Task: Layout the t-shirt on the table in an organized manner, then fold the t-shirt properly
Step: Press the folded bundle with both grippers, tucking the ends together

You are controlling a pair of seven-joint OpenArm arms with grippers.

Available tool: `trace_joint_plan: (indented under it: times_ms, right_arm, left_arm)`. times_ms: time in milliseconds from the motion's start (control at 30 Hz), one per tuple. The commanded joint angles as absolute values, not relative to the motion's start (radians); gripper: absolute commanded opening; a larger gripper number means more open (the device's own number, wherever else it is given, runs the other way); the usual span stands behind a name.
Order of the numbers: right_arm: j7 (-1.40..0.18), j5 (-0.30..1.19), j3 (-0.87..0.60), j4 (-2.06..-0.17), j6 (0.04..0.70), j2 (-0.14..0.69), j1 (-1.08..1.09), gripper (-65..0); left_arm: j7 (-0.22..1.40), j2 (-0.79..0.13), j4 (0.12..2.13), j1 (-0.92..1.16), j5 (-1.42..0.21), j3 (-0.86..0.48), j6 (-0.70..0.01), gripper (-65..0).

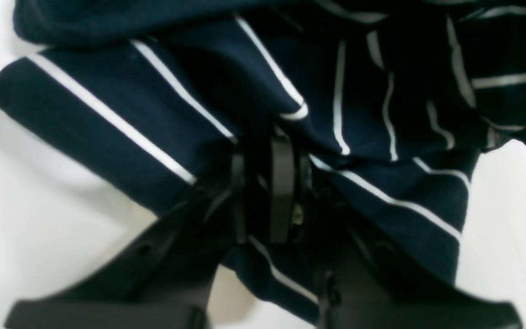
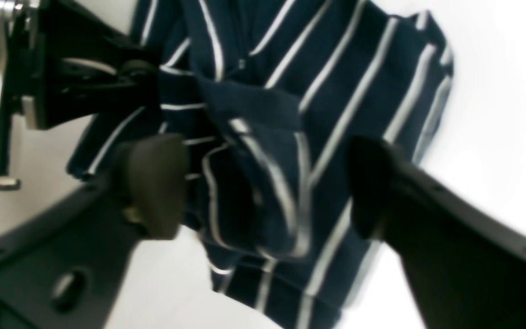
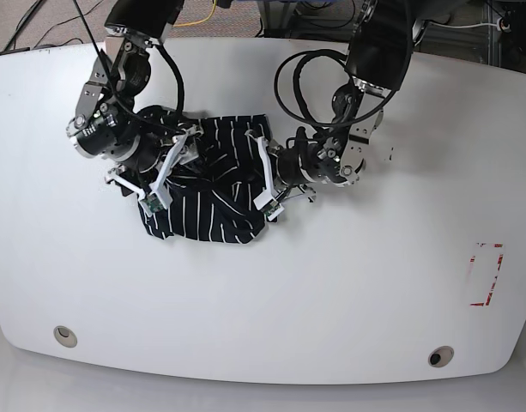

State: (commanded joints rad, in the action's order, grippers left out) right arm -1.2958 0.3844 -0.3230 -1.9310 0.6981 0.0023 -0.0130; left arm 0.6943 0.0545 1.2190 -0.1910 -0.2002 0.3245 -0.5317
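Far off at the left of my view lies a strip of brown carpet (image 3: pixel 48 26), with a thin black cable (image 3: pixel 29 17) running slantwise over it. Further right along the far side, a yellow cable (image 3: pixel 196 17) loops. At the far right a white cable (image 3: pixel 468 27) runs past dark framework (image 3: pixel 507 17). Nearest me is pale grey floor (image 3: pixel 245 399).

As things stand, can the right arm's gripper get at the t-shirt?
Probably yes. The right gripper is open with its fingers straddling a bunched fold of the striped t-shirt, and nothing lies between them. The left gripper is shut on cloth nearby.
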Motion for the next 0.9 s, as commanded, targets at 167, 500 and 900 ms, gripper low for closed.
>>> trace_joint_plan:
  times_ms: [167, 500, 900]
  right_arm:
    - [-1.291, 0.384, -0.323, -1.911, 0.698, 0.001, -0.012, -53.3]
    - [-1.294, 0.538, -0.259, -1.919, 0.698, -0.004, -0.018, -59.8]
    - [-1.294, 0.545, -0.209, -1.916, 0.698, -0.090, -0.036, -59.8]
  left_arm:
    - [0.694, 0.054, 1.219, -0.191, -0.200, 0.325, -0.532, -59.3]
    - [0.694, 0.054, 1.218, -0.191, -0.200, 0.325, -0.532, -59.3]
    - [0.713, 0.056, 1.267, -0.191, -0.202, 0.321, -0.532, -59.3]
